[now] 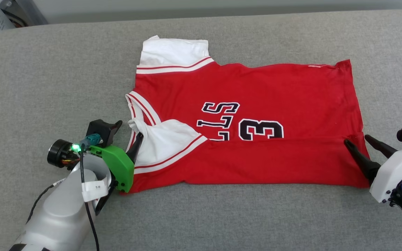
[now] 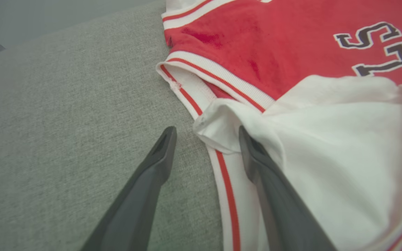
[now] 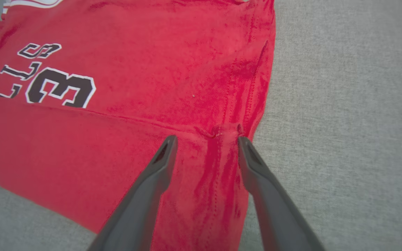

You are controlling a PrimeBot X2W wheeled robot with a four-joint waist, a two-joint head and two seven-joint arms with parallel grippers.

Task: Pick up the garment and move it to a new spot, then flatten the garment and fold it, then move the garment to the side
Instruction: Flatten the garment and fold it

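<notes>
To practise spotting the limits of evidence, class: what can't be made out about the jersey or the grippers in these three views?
Head view: lettering on the garment is half covered by its folded-over near edge, so it cannot be read whole.
Head view: the left gripper has its fingers partly hidden behind its green mount.
Head view: the right gripper has its arm cut off by the right edge.

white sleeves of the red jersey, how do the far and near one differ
The far white short sleeve sticks out past the red jersey body; the near white short sleeve is folded onto it. Far sleeve lies flat; near sleeve is rumpled. Both have red-and-white striped trim.
</notes>
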